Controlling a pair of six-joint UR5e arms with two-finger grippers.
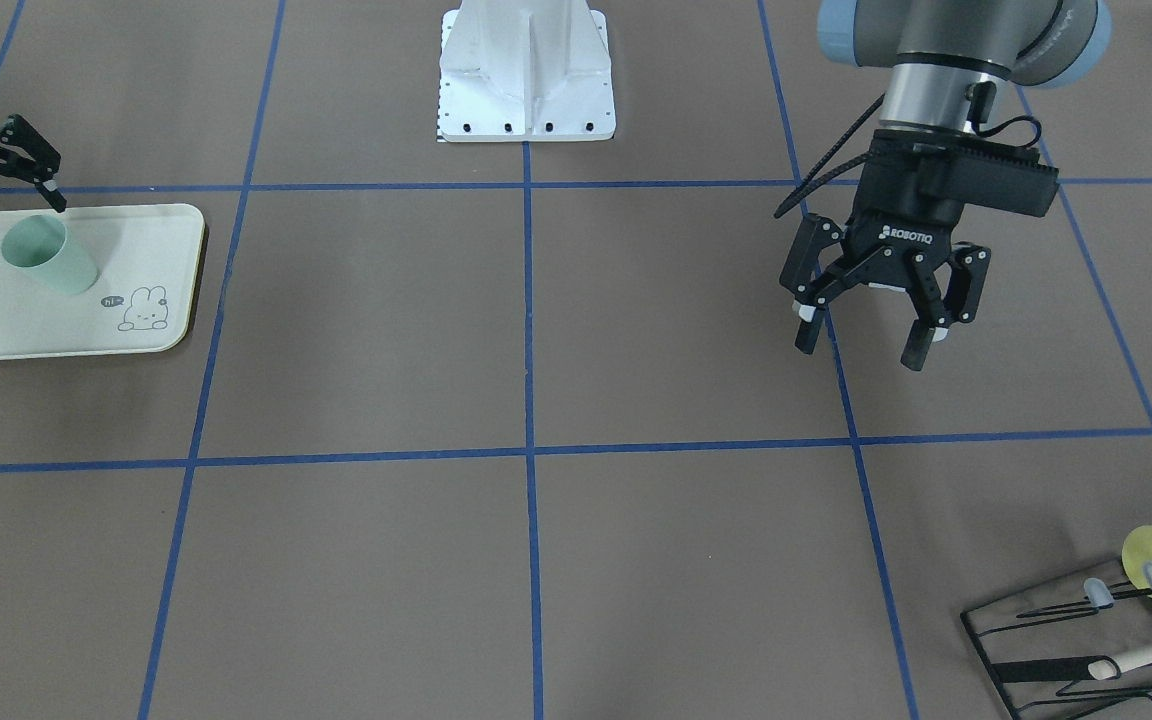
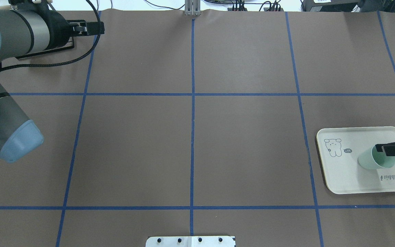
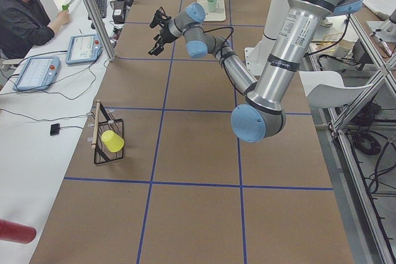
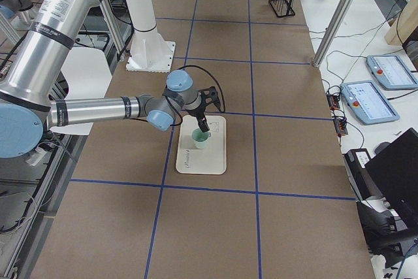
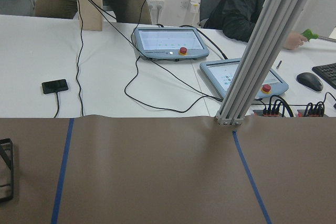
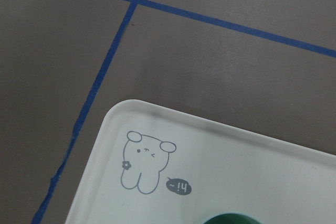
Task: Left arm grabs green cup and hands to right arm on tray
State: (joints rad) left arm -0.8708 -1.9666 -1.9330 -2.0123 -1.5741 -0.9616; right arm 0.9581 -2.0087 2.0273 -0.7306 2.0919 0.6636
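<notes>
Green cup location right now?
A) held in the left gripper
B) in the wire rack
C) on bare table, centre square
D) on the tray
D: the green cup sits on the tray, with the right gripper open just above its rim. The left gripper hangs open and empty over bare table, far across from it.
</notes>
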